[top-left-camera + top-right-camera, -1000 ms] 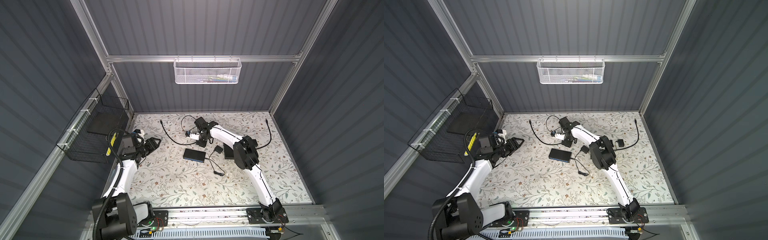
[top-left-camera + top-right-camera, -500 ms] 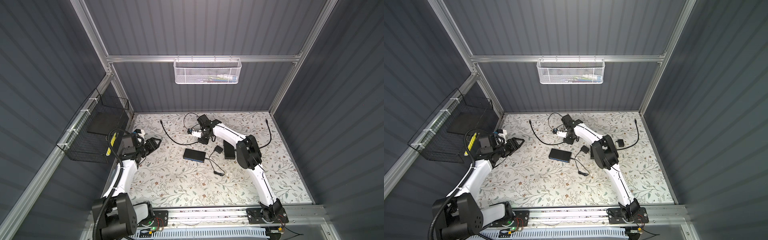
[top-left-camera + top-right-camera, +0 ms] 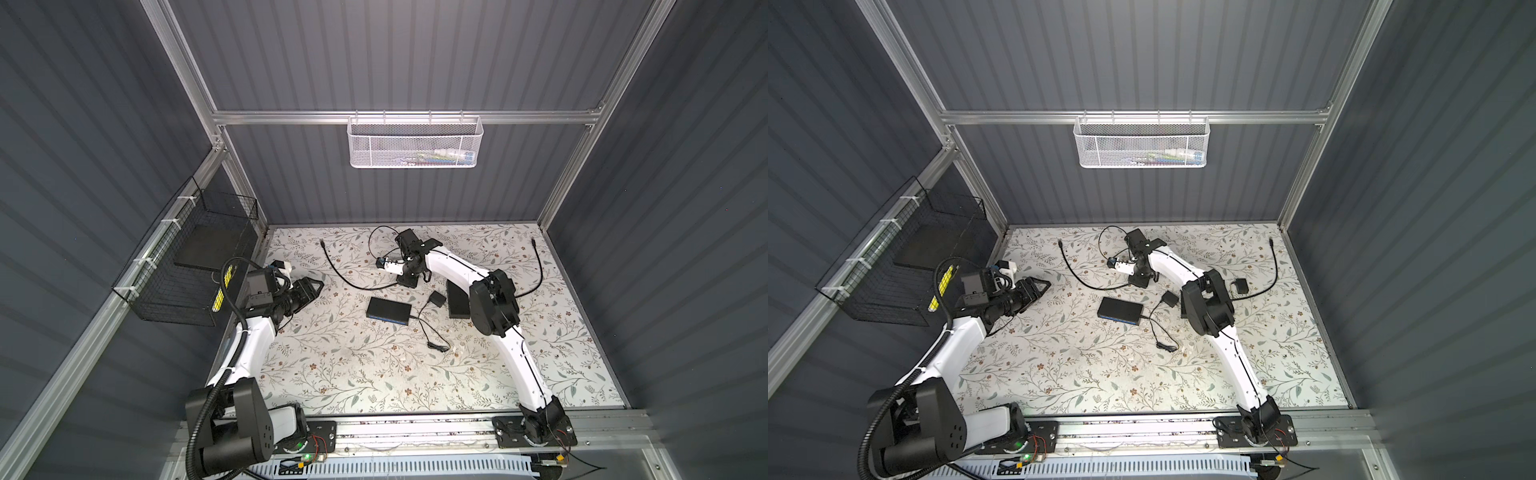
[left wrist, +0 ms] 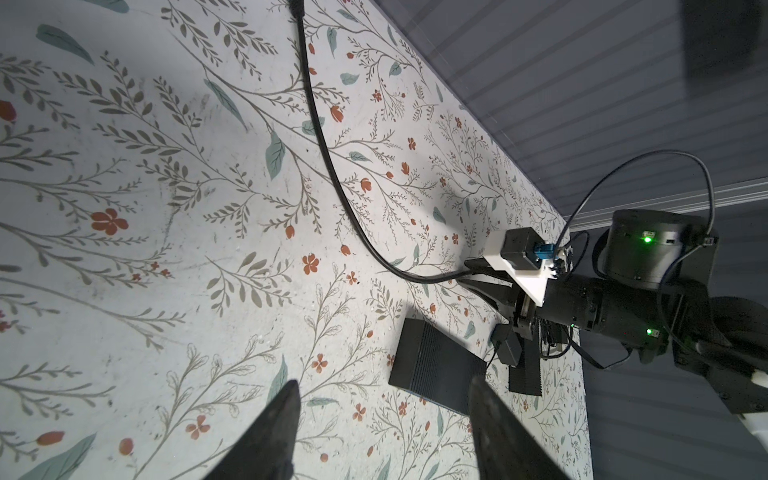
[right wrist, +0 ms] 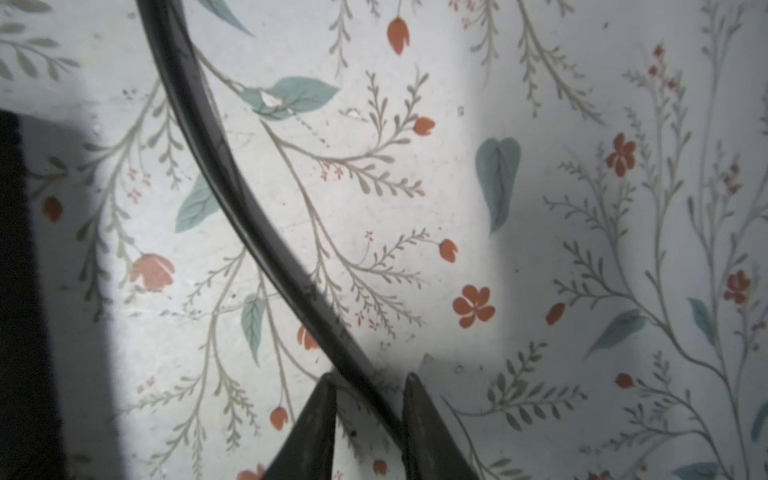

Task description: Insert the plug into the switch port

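Black cable [image 5: 249, 245] threads the right pincer [image 5: 370, 378], jaws slightly parted — left pincer [image 4: 383, 379] gapes wide.

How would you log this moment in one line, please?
right hand: open, astride black cable | left hand: open, empty | switch: black cable not plugged in
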